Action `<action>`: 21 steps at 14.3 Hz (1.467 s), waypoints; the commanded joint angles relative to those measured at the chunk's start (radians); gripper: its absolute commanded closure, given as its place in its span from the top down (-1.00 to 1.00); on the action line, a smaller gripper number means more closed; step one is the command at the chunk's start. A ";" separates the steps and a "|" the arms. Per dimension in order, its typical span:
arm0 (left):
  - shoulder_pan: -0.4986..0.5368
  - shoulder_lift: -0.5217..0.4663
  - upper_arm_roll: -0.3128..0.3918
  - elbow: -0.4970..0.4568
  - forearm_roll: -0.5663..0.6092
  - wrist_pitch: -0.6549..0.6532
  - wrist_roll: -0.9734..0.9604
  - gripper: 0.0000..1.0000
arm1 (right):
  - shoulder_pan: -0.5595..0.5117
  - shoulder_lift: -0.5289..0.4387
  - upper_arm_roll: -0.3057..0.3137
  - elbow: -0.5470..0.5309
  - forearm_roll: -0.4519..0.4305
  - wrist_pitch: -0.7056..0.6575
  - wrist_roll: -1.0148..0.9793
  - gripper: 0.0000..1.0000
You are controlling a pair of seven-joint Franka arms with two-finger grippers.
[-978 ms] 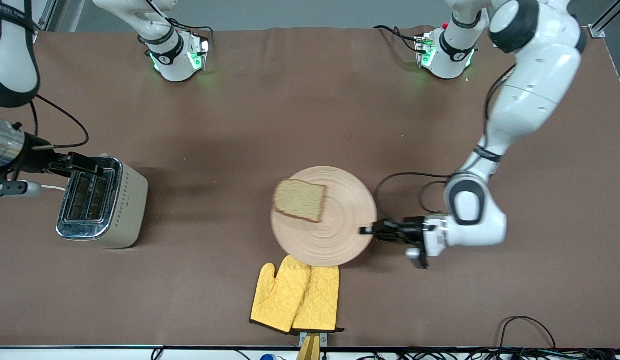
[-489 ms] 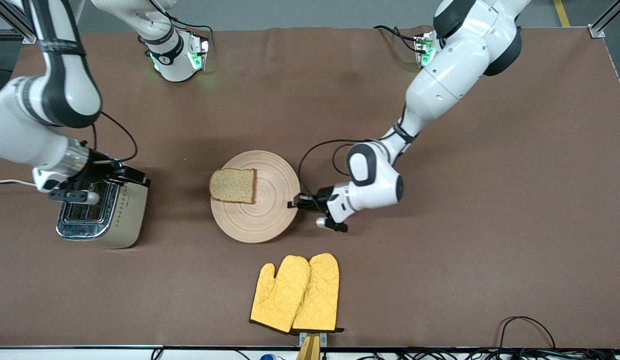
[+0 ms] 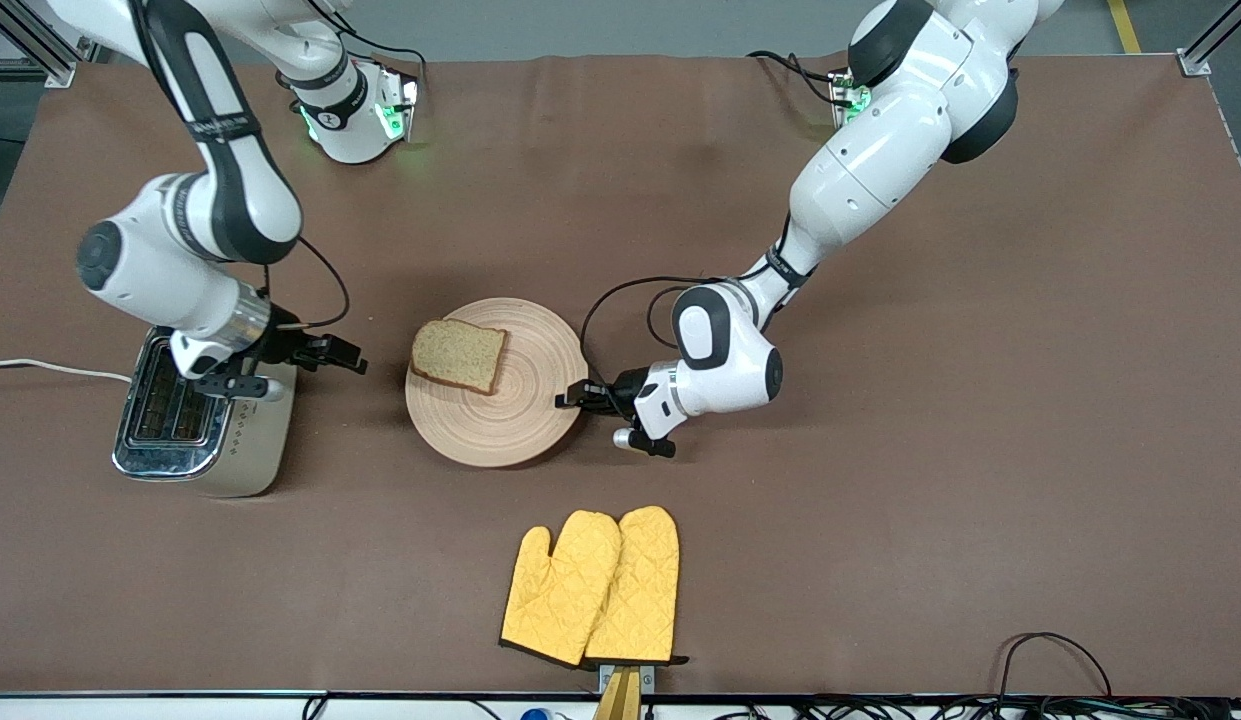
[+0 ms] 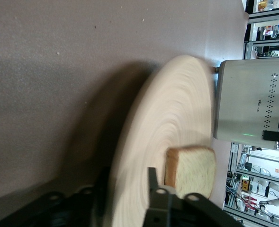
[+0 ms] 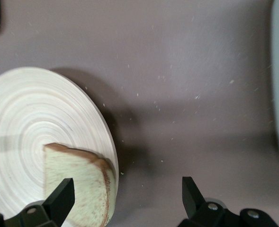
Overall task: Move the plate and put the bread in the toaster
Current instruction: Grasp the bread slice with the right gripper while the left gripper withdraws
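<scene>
The wooden plate (image 3: 510,420) lies flat mid-table, and the bread (image 3: 459,356) rests on its rim toward the toaster (image 3: 205,425). My left gripper (image 3: 570,397) is at the plate's rim toward the left arm's end. Its fingers are parted, one above and one below the rim (image 4: 127,172), with the plate (image 4: 177,109), bread (image 4: 196,165) and toaster (image 4: 248,99) ahead. My right gripper (image 3: 350,358) hangs open between toaster and plate. In its wrist view the right gripper (image 5: 127,189) spans the bread's edge (image 5: 77,189) and bare table beside the plate (image 5: 30,118).
A pair of yellow oven mitts (image 3: 592,585) lies nearer the front camera than the plate. The toaster's white cord (image 3: 50,368) runs off the right arm's end of the table. Black cables (image 3: 1060,650) lie along the front edge.
The left gripper has carried the plate with the bread toward the toaster, away from the mitts, and its jaws have loosened. The right gripper has moved from over the toaster toward the plate.
</scene>
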 commanded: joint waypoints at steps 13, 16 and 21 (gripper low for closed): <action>0.431 -0.155 0.016 0.037 0.591 -0.605 -0.177 1.00 | 0.185 0.034 -0.004 -0.132 0.186 0.165 0.067 -0.06; 0.523 -0.151 0.030 0.143 0.689 -0.791 -0.169 1.00 | 0.204 0.047 -0.006 -0.131 0.183 0.171 0.065 -0.24; 0.550 -0.297 0.042 0.211 1.047 -0.914 -0.148 1.00 | 0.208 0.061 -0.009 -0.131 0.171 0.185 0.056 -0.25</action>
